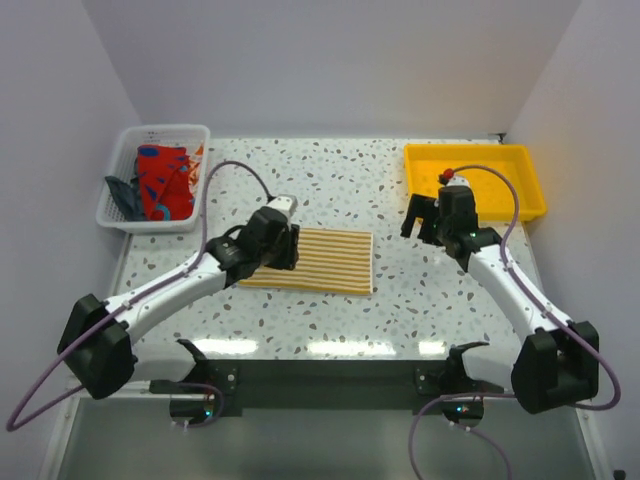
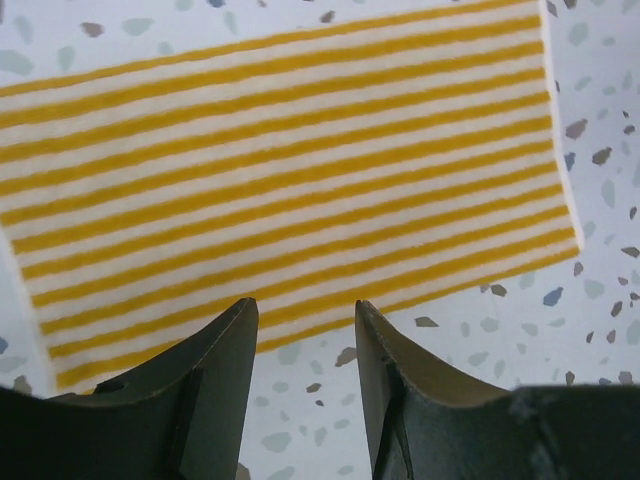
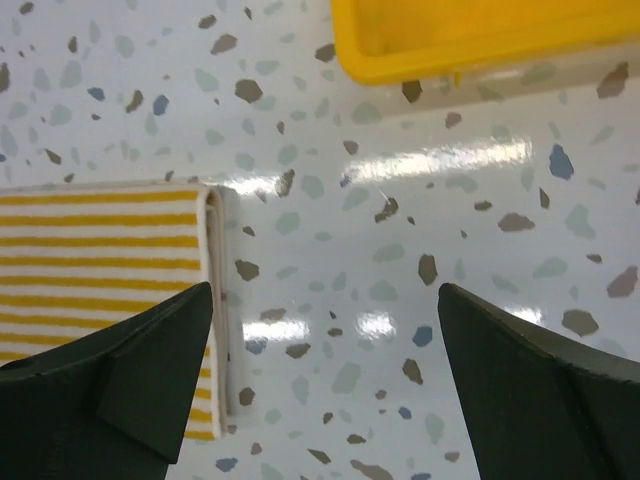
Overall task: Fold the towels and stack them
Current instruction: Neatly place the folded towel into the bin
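The striped towel (image 1: pixel 318 260) is seen lying flat near the middle of the table (image 1: pixel 420 300), well apart from the others. It is already folded, as shown by a doubled edge on its right side in the right wrist view. The left gripper (image 2: pixel 305 310) is held above the towel with its jaws parted. Only the flat towel and bare tabletop are seen between them, so nothing is gripped. The right gripper (image 3: pixel 325 290) is spread wide and empty over the table, between the towel and the yellow tray (image 1: pixel 530 200).

The remaining towels are bundled in the white mesh basket (image 1: pixel 118 222) at the far left. An orange-red one (image 1: pixel 165 185) and a darker one (image 1: pixel 122 190) can be made out.

The cloth is judged to be light, soft and limp. If only 1 layer is lifted, it is expected to sag and fall open. A hold is best taken at a corner or along the folded edge, with every layer pinched together. On the smooth tabletop it may slide instead of being caught.

The number of layers cannot be counted. In the top view the towel's left edge is covered by the left gripper. The count of towels in the basket cannot be told, and their prints are too small to read.
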`<state>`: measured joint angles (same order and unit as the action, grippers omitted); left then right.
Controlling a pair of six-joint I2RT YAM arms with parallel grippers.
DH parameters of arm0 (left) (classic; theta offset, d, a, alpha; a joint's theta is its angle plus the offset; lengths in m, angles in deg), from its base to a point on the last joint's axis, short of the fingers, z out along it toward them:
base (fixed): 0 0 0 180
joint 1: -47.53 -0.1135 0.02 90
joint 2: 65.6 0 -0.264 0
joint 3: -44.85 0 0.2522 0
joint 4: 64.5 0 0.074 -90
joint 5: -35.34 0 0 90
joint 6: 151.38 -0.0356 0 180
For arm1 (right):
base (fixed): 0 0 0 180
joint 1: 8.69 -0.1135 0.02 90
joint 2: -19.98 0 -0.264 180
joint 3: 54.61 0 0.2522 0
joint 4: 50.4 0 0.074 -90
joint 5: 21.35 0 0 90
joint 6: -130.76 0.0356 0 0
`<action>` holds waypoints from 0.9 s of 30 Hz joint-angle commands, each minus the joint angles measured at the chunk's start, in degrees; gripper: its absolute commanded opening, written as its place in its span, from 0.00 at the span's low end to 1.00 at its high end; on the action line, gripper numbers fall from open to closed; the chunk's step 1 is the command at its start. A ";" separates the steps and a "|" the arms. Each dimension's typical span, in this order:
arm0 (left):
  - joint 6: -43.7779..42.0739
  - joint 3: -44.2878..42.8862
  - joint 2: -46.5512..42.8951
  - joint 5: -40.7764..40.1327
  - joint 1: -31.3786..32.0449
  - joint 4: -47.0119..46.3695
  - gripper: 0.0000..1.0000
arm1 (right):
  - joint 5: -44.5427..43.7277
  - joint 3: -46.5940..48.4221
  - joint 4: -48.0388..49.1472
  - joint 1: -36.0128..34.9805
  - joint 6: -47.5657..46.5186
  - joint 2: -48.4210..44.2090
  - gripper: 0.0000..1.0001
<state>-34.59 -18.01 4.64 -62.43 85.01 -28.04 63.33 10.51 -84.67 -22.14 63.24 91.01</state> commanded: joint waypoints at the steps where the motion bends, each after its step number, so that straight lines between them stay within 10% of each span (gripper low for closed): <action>1: -0.68 -7.56 7.24 -6.97 7.68 1.73 0.49 | -2.41 -3.62 -5.68 1.32 1.34 -5.26 0.99; 16: -6.21 -31.74 37.67 -17.62 30.20 6.83 0.86 | -6.98 -10.92 -9.81 2.29 4.94 -14.33 0.99; 27: -11.76 -35.19 45.60 -20.27 31.61 5.78 0.82 | -7.16 -13.65 -9.72 3.08 6.17 -14.60 0.99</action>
<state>-43.88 -51.32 49.09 -79.72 116.44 -21.81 57.52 -2.65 -94.58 -19.63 67.85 77.39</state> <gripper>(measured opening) 0.831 0.986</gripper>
